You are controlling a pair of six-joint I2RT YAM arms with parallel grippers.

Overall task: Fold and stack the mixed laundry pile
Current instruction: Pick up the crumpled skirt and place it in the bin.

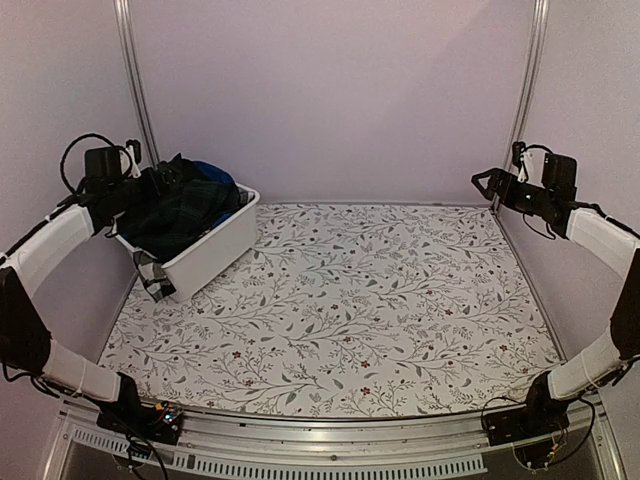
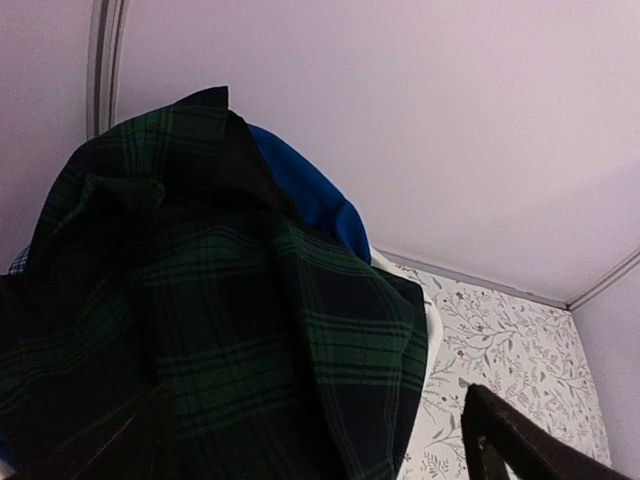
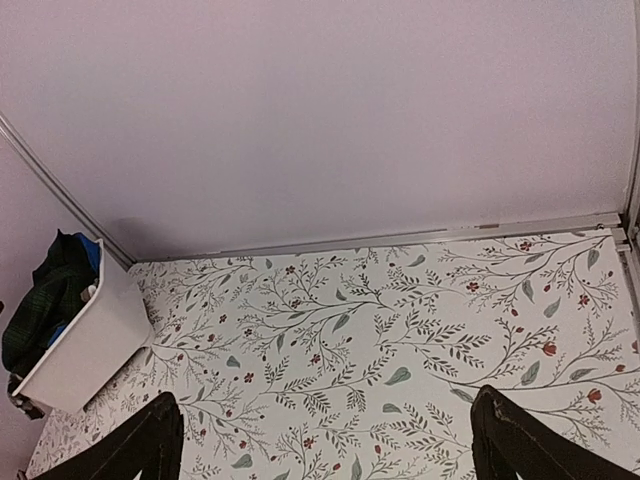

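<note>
Overhead view: a white rectangular plastic tub [image 1: 215, 250] sits at the upper left of a table covered in white cloth printed with leafy sprigs [image 1: 350, 300]. Heaped inside is the mixed laundry pile [image 1: 180, 212]. A dark green-and-navy tartan garment [image 2: 200, 300] lies on top, a bright blue garment [image 2: 310, 200] behind it, and a black-and-white checked shirt [image 1: 155, 278] hangs over the tub's lower corner. The left claw [image 1: 150, 186] hovers at the tub's upper-left rim, fingers spread wide. In its wrist view, tartan fills the left and centre, just ahead of the fingers; contact cannot be told. The right claw [image 1: 492, 182], also spread wide, hangs at the upper right, well apart from the pile.
</note>
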